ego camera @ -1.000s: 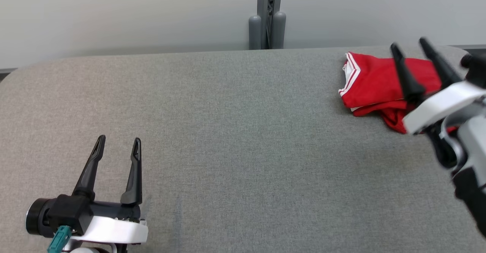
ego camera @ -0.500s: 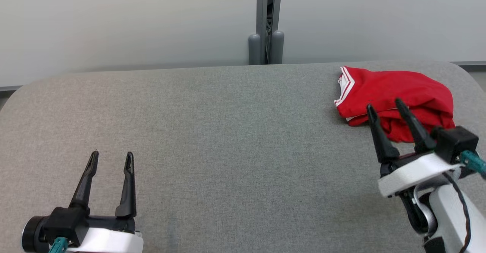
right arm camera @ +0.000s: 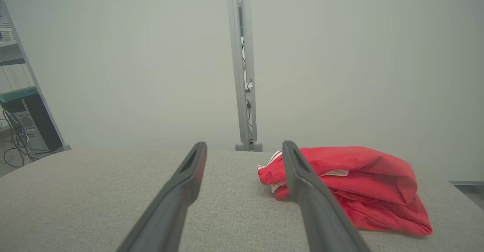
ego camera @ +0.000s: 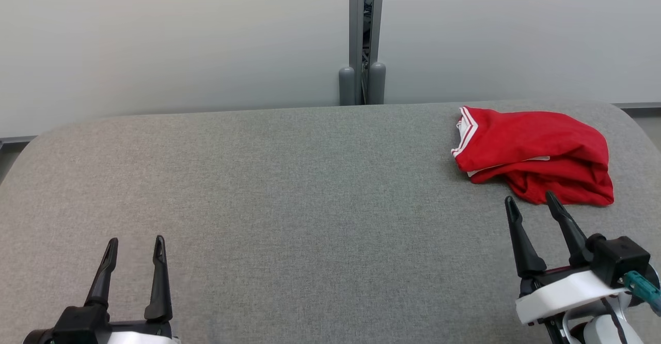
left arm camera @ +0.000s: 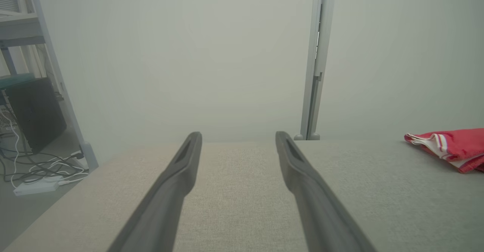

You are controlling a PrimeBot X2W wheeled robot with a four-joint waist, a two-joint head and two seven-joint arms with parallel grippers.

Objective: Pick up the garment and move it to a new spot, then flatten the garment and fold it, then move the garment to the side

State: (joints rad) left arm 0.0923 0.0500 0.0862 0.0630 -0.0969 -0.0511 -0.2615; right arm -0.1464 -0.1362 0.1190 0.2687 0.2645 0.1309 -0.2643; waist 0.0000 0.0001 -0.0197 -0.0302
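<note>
Retreating from the red garment, your right gripper sits lower right, fingers wide, empty; left gripper likewise, lower left. Garment rests folded upper right on table: set-aside likely done.

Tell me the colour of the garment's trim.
White stripes on the red garment; head view shows it best.

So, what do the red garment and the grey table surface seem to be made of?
The red garment looks like soft knit cloth, matte, perhaps cotton or sports jersey; it lies in limp folds, with white striped trim. The table surface seems covered in grey woven fabric, matte; a fine weave texture shows.
</note>
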